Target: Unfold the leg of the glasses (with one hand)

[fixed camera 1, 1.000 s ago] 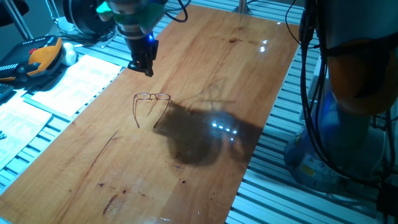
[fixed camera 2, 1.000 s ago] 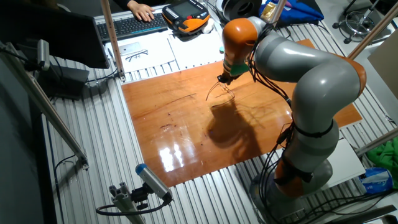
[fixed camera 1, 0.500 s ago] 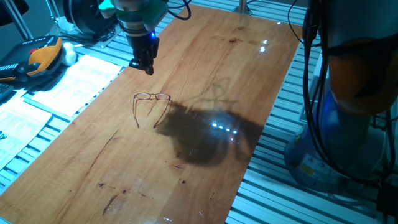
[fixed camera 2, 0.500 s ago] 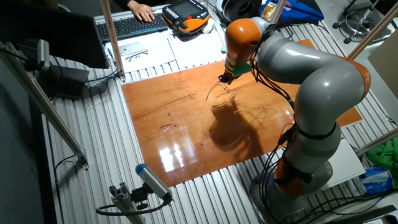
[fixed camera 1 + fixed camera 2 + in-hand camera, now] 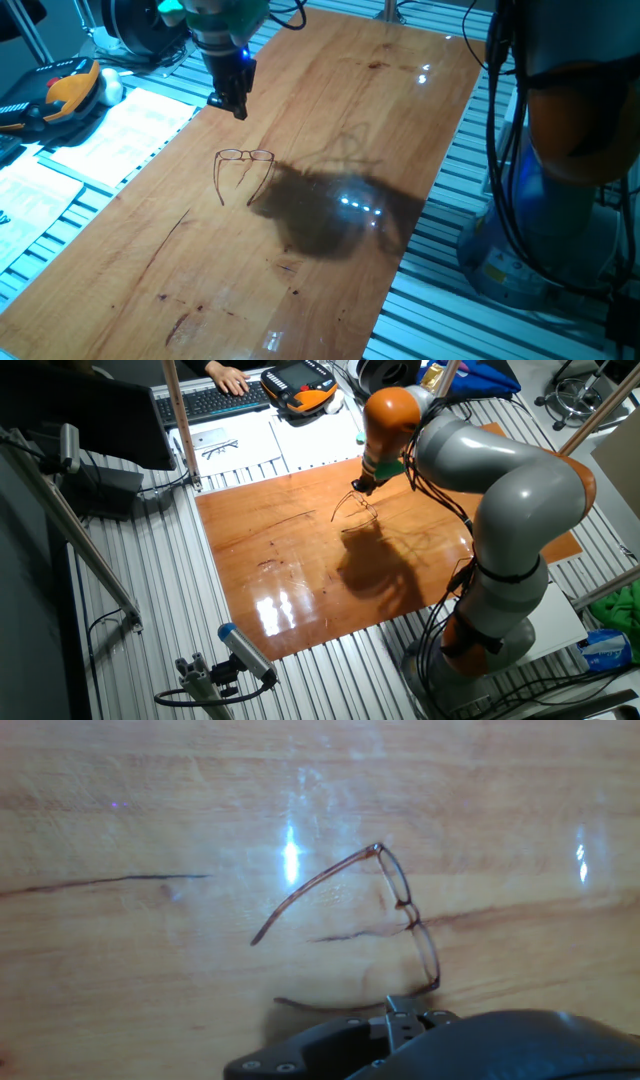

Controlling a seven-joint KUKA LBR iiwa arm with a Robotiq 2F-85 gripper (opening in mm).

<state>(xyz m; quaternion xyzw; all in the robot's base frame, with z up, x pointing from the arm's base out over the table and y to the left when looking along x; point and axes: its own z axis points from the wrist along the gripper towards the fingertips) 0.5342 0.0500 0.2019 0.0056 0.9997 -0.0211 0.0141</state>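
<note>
Since a second ago my hand (image 5: 229, 104) has risen slightly; jaws pinched together, gripping nothing, it hangs just beyond the glasses (image 5: 243, 170), both legs spread on the table (image 5: 330, 110).

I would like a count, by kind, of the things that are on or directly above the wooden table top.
Glasses: 1
Gripper: 1
Total: 2
</note>
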